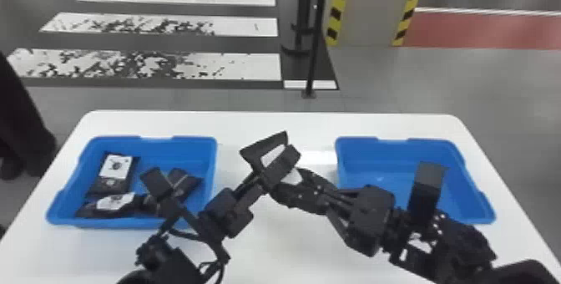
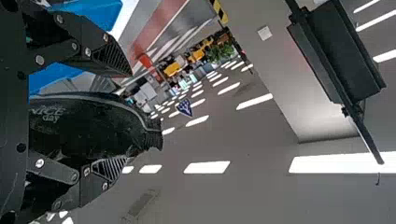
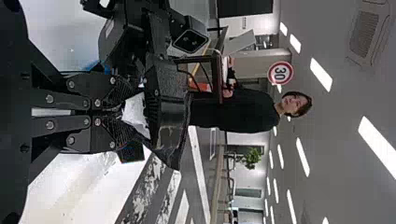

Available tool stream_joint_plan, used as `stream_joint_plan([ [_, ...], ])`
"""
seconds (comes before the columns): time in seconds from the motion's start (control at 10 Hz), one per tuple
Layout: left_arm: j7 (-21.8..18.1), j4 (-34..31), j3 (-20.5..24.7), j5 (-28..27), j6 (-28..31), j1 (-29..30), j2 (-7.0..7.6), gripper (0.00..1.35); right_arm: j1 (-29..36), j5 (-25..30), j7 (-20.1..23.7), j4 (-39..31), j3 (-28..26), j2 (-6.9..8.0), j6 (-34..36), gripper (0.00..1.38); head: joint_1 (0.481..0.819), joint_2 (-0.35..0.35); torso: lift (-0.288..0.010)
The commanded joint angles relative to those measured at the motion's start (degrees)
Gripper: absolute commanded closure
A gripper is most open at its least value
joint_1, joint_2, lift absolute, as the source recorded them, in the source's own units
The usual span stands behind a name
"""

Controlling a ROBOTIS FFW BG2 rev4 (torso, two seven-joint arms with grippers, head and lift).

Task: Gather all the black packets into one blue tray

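Note:
In the head view, my left gripper (image 1: 270,160) and right gripper (image 1: 293,177) meet between the two trays, above the table. A black packet with a white label is held there; in the right wrist view the right gripper (image 3: 120,111) is shut on this packet (image 3: 136,114). The left wrist view has the left gripper (image 2: 122,122) open around the black packet (image 2: 88,123), with a gap at one finger. Several black packets (image 1: 115,170) lie in the left blue tray (image 1: 152,147), partly behind the left arm. The right arm partly covers the right blue tray (image 1: 375,160).
Both trays stand on a white table (image 1: 275,124), one at each side. The left arm crosses the left tray's near right corner. A thin black pole (image 1: 316,41) stands on the floor beyond the table's far edge.

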Motion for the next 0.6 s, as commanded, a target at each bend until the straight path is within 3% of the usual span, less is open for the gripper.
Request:
stream_joint_plan([
  [0.0, 0.04, 0.16, -0.41, 0.03, -1.78, -0.26, -0.01, 0.79, -0.21, 0.09, 0.02, 0.74, 0.4, -0.05, 0.0, 1.28, 0.695, -0.046, -0.11],
  [0.3, -0.66, 0.16, -1.33, -0.43, -4.73, 0.02, 0.34, 0.82, -0.49, 0.09, 0.11, 1.86, 0.4, 0.04, 0.57, 1.28, 0.695, -0.036, -0.11],
  [0.4, -0.84, 0.02, -1.78, -0.89, -5.16, 0.16, 0.43, 1.15, -0.49, 0.09, 0.02, 2.14, 0.28, 0.04, 0.71, 1.28, 0.695, -0.036, -0.11],
  [0.5, -0.58, 0.02, -2.24, -1.12, -4.73, 0.16, 0.43, 1.18, -0.49, -0.03, 0.11, 2.14, 0.17, 0.04, 0.71, 1.28, 0.695, -0.041, -0.11],
])
